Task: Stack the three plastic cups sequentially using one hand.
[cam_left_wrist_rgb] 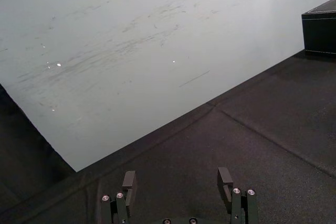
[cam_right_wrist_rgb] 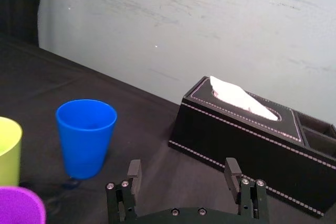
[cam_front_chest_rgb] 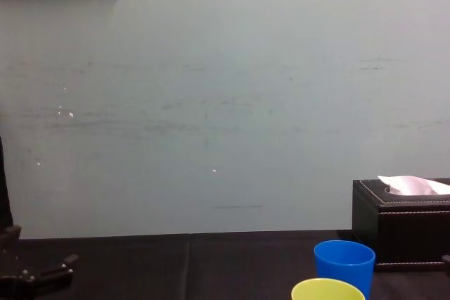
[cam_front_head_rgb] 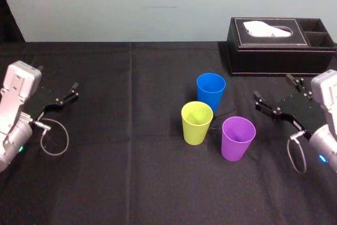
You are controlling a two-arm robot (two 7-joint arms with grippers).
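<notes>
Three cups upright and unstacked on the counter (cam_front_head_rgb: 131, 172); neither tool in contact.
The blue cup (cam_front_head_rgb: 211, 90) stands rearmost, the yellow-green cup (cam_front_head_rgb: 197, 122) in front to its left, and the purple cup (cam_front_head_rgb: 238, 138) closest to the right tool (cam_front_head_rgb: 273, 88), whose fingers are spread apart, clear of all cups. The left tool (cam_front_head_rgb: 66, 94), fingers likewise apart, sits well off at the left. A black tissue box (cam_front_head_rgb: 279, 46) stands behind.

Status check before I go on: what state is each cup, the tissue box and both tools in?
blue cup: upright, empty, unstacked.
yellow-green cup: upright, empty, unstacked.
purple cup: upright, empty, unstacked.
tissue box: tissue sticking out of top.
left tool: open, holding nothing.
right tool: open, holding nothing.
</notes>
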